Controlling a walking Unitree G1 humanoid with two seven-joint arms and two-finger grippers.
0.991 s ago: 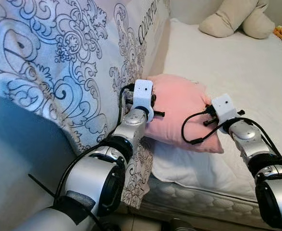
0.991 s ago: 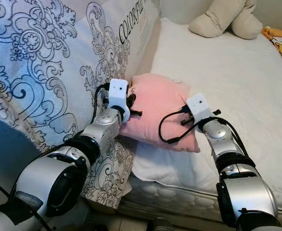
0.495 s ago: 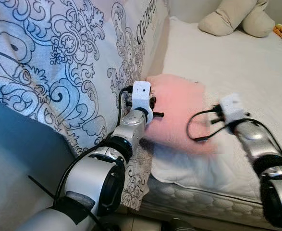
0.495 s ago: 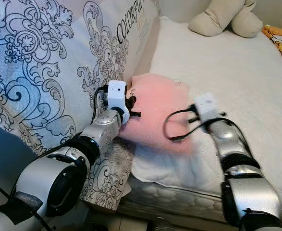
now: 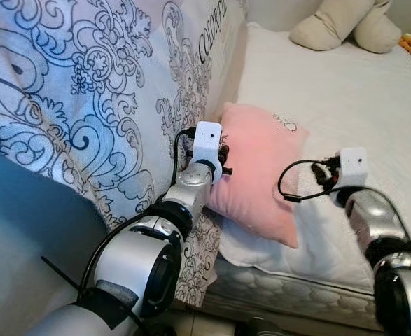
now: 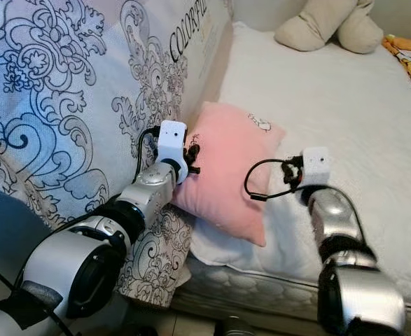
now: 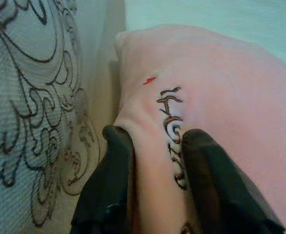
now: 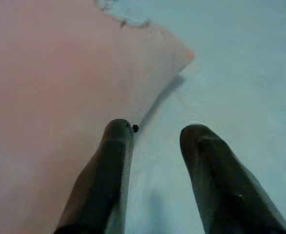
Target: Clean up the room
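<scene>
While the pink pillow (image 5: 258, 168) lies at the bed's (image 5: 345, 105) near edge beside the patterned quilt (image 5: 86, 91), the left gripper (image 7: 155, 146) pinches its side; the right gripper (image 8: 152, 131), fingers apart, hovers just beside its other edge.

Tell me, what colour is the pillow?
Pink pillow, pinched by the left gripper; clearest in the eye views.

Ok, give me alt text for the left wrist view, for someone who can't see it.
The left gripper pinches the edge of a soft pink square pillow with brown stitched lettering, jaws shut on the fabric. Beside it hangs a white quilt with dark scrollwork.
</scene>
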